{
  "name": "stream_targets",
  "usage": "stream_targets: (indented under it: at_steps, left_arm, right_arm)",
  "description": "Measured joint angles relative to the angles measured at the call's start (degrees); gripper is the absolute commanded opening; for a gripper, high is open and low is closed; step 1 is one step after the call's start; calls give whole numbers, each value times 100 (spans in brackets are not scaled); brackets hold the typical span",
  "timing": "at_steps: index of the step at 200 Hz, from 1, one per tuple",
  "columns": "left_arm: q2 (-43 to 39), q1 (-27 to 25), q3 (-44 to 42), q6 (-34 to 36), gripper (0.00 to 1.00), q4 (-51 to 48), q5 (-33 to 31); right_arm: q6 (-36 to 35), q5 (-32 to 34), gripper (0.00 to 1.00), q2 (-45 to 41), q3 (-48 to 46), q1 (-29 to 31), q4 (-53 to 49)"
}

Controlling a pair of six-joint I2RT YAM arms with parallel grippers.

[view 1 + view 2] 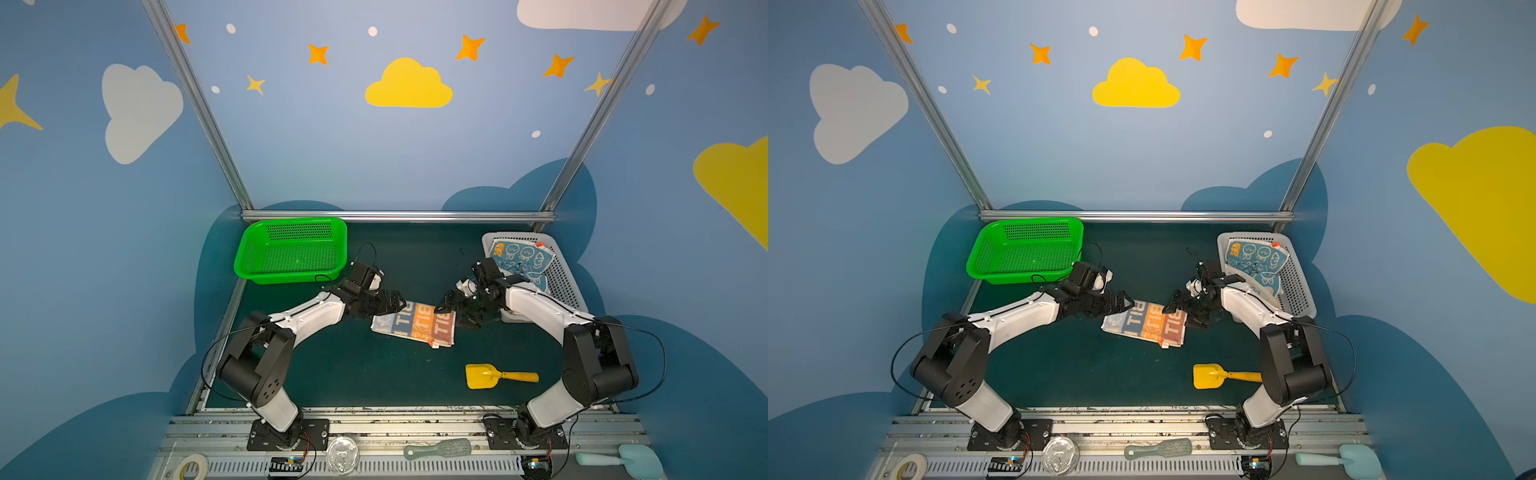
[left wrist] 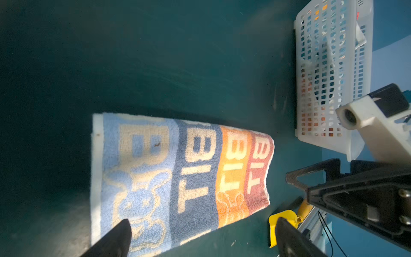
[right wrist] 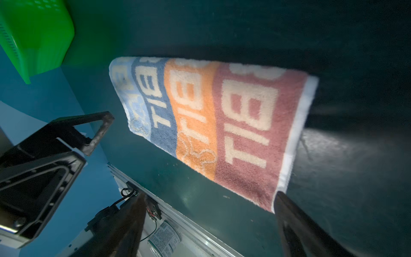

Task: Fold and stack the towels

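Left gripper (image 1: 397, 305) spread wide and empty in both top views, tips at the far left corner of the folded striped towel (image 1: 415, 325), flat on the dark green table (image 1: 353, 374), mid-table. Right gripper (image 1: 456, 314) likewise parted, holding nothing, at the towel's right end. Second towel (image 1: 521, 257), blue with cartoon figures, bunched in the white basket (image 1: 565, 286) at far right. Green basket (image 1: 249, 253) at far left. Yellow scoop (image 1: 484, 376) at front right, well apart from the folded towel.

From the left wrist: dark fingertips (image 2: 117, 235) spread, one over the pale-blue stripe, contact impossible to tell.

From the right wrist: both tips parted, one at the corner of the dusty-red stripe beside the white border, the other off the cloth.
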Motion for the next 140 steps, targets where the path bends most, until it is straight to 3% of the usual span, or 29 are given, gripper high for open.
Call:
stream_targets:
  at_steps: [35, 140]
  left_arm:
    - [474, 227, 645, 450, 100, -752, -9]
    - [1150, 315, 675, 949, 92, -1519, 186]
  right_arm:
    - [-201, 413, 90, 188, 55, -57, -289]
    - [85, 590, 90, 778, -201, 431, 35]
